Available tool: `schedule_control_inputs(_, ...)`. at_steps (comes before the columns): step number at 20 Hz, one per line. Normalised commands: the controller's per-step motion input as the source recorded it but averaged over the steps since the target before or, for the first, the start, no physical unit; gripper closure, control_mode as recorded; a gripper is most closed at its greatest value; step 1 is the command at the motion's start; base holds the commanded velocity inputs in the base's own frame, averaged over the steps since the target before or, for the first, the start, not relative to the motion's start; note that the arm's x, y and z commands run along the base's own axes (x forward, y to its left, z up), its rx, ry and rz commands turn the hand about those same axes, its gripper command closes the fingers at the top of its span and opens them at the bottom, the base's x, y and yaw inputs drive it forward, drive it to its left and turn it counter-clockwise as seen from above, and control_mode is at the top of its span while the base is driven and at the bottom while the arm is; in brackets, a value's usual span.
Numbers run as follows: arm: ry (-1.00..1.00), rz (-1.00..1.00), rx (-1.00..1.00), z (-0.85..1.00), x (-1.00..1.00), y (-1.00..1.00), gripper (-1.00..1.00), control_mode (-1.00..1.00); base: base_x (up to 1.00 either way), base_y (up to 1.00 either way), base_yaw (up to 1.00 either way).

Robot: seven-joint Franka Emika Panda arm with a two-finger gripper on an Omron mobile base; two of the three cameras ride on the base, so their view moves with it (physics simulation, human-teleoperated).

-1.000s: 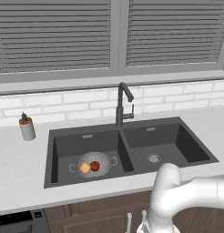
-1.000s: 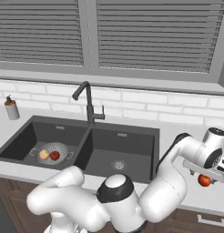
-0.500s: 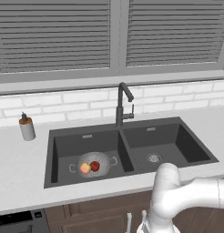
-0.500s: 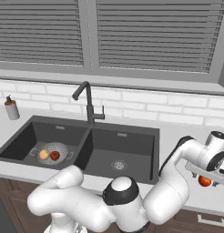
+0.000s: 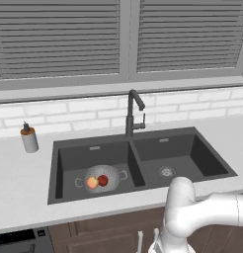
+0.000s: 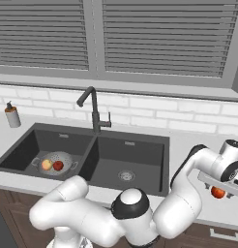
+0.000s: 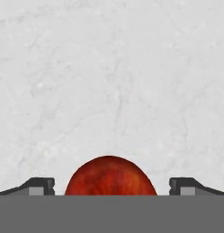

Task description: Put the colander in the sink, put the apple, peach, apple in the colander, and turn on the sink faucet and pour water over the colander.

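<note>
While two fruits sit in the colander, jaws released flank one apple

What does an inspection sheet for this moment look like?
Surface: pale counter around the dark double sink.
Job's things: colander in the left basin, holding a peach and an apple; second apple on the counter right of the sink; faucet, no water seen.
Clutter: soap dispenser.
Gripper: gripper open, straddling the second apple.
Cables: nothing seen.
Surroundings: tiled wall, closed blinds.
</note>
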Motion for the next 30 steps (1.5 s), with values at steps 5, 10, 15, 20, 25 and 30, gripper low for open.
schedule_control_inputs(5, 0.06, 0.00, 0.04, -0.25, -0.02, 0.07, 1.00, -1.00, 0.00, 0.00, 0.00)
schedule_control_inputs(10, 0.02, -0.01, 0.02, -0.08, -0.10, 0.18, 1.00, -1.00, 0.00, 0.00, 0.00)
schedule_control_inputs(15, -0.21, 0.05, -0.02, 0.43, -0.35, 0.22, 1.00, -1.00, 0.00, 0.00, 0.00)
schedule_control_inputs(20, -0.20, 0.08, -0.23, 0.45, -0.26, 0.77, 1.00, -1.00, 0.00, 0.00, 0.00)
schedule_control_inputs(25, -0.13, 0.06, -0.38, 0.33, -0.17, 1.00, 1.00, -1.00, 0.00, 0.00, 0.00)
schedule_control_inputs(30, -0.01, 0.02, -0.28, 0.24, -0.19, 1.00, 1.00, -1.00, 0.00, 0.00, 0.00)
